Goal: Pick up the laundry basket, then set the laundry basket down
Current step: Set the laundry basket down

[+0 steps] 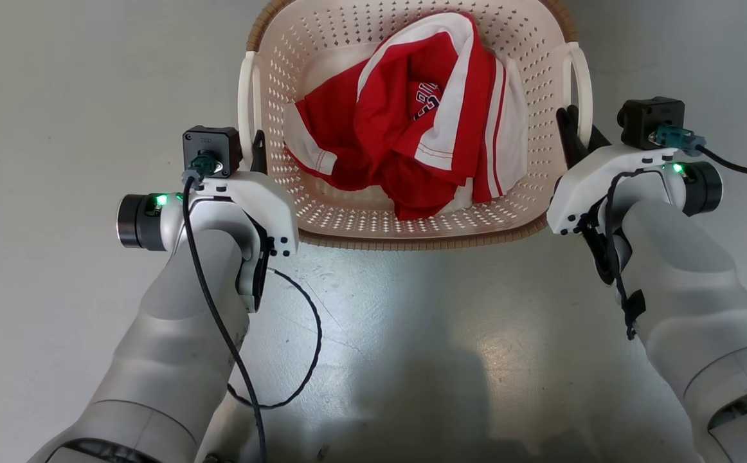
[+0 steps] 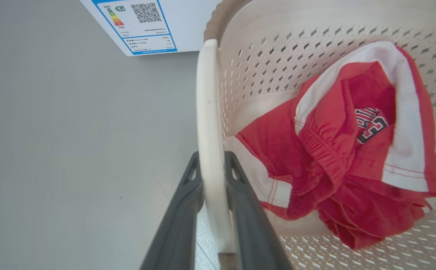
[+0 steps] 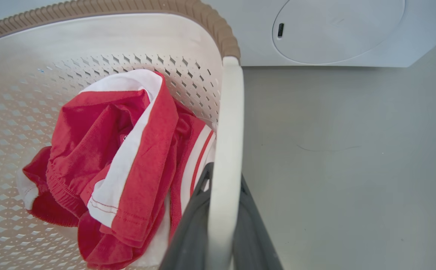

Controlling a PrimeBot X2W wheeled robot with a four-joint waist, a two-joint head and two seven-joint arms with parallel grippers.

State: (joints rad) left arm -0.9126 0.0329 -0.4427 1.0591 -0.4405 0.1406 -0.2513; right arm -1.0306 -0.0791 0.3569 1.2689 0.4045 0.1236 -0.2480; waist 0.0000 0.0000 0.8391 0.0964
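Laundry basket (image 1: 412, 243) held by both side handles.
I see it at top centre of the head view, red-and-white garment (image 1: 412, 122) inside. Left claw (image 2: 211, 167) is clenched on the left handle (image 2: 207, 112), right claw (image 3: 223, 180) on the right handle (image 3: 231, 120). I cannot tell whether it clears the floor (image 1: 58, 96).

The basket (image 1: 348, 218) is matt perforated plastic, its rim (image 1: 412, 243) ribbed like weave, its handles (image 2: 208, 123) smooth. The garment (image 1: 405, 128) is soft cloth. The floor (image 1: 412, 334) is smooth, faintly glossy.
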